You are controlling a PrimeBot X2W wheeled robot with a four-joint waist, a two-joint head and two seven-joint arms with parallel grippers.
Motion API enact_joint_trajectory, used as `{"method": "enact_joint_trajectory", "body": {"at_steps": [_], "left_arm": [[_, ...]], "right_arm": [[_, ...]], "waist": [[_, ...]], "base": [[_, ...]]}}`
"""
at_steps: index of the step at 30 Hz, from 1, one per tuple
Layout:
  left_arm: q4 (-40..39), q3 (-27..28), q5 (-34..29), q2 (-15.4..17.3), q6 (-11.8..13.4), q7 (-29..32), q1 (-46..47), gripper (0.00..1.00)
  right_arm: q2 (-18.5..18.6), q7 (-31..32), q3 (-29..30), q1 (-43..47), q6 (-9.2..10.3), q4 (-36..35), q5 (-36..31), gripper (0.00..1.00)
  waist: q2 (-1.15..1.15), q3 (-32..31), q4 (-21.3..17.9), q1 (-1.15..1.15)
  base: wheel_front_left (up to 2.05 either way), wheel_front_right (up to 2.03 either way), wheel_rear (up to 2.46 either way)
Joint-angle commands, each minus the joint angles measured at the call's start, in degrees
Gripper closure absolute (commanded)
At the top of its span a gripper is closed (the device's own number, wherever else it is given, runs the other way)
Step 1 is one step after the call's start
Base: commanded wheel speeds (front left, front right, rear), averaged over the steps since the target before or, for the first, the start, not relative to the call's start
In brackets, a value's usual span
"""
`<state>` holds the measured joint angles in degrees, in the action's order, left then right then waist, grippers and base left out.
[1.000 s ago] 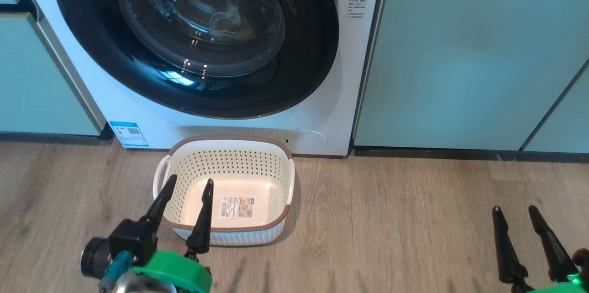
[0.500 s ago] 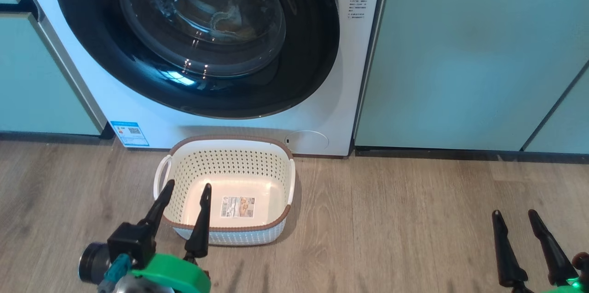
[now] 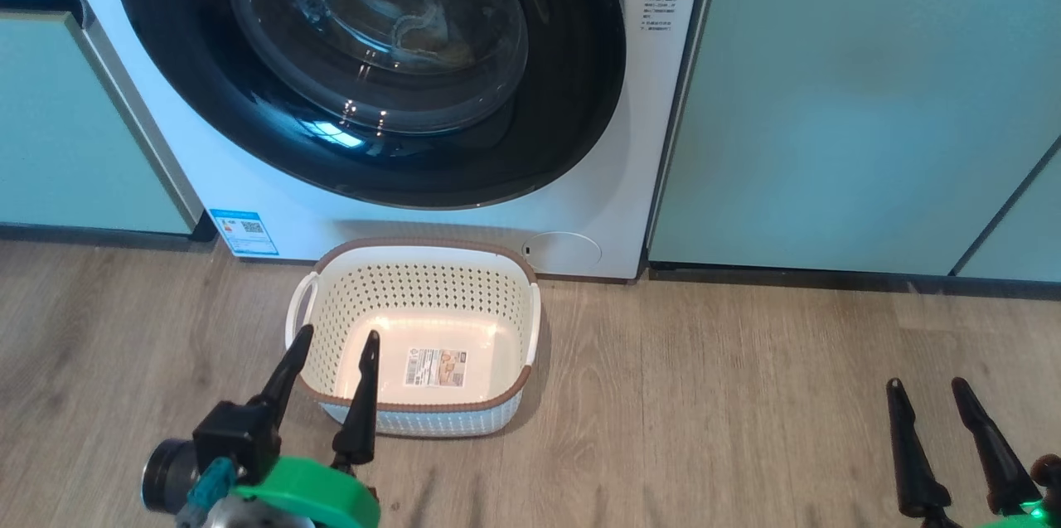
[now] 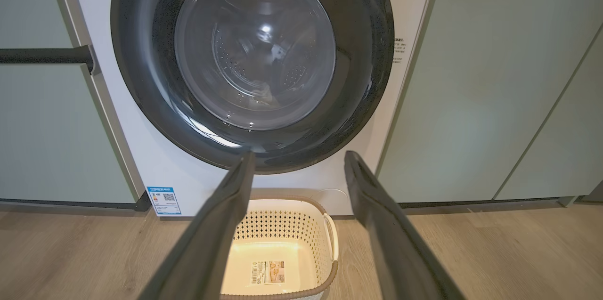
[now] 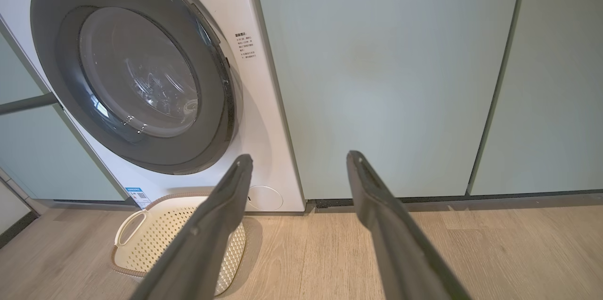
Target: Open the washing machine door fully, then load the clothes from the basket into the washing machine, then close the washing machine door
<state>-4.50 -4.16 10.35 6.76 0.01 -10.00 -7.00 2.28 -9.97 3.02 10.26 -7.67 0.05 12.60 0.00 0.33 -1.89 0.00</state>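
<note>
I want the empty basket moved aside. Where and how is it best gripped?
Probably its white loop handle on the robot's left, from above with the open left tool: the basket stands upright, and that loop stands off the perforated wall, leaving a gap for one finger.

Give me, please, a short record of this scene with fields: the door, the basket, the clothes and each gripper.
washing machine door: shut
basket: on the floor before the washing machine, empty but for a label on its base
clothes: probably the pale shape behind the door glass
left gripper: open, empty, by the basket's near left corner
right gripper: open, empty, over the floor, far right of the basket
</note>
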Motion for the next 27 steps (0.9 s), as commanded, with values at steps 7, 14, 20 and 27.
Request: {"method": "enact_joint_trajectory", "body": {"at_steps": [7, 14, 20, 27], "left_arm": [[-1.73, 1.48, 0.74, 1.10, 0.50, 0.24, 1.50, 0.00], [-1.74, 1.20, 0.89, 1.19, 0.69, 0.12, 1.53, 0.00], [1.82, -1.09, 2.26, -0.10, 0.06, 0.55, -0.11, 1.00], [2.76, -0.66, 7.23, -0.02, -0.29, 1.29, 0.67, 1.00]], "right_arm": [[0.60, 0.17, -1.22, -2.09, 0.19, -1.69, 0.51, 0.00], [0.60, 0.17, -1.15, -2.19, 0.19, -1.66, 0.66, 0.00], [-0.14, 0.03, -0.35, 0.01, 0.00, 1.80, 1.87, 1.00], [0.26, 0.75, -0.44, -1.00, 0.01, 2.56, 6.79, 1.00]], "waist": [[0.00, 0.04, 0.02, 0.00], [0.00, 0.10, -0.03, 0.00], [0.00, 0.11, 0.01, 0.00], [0.00, 0.09, 0.12, 0.00]], "base": [[0.00, 0.00, 0.00], [0.00, 0.00, 0.00], [0.00, 0.00, 0.00], [0.00, 0.00, 0.00]]}}
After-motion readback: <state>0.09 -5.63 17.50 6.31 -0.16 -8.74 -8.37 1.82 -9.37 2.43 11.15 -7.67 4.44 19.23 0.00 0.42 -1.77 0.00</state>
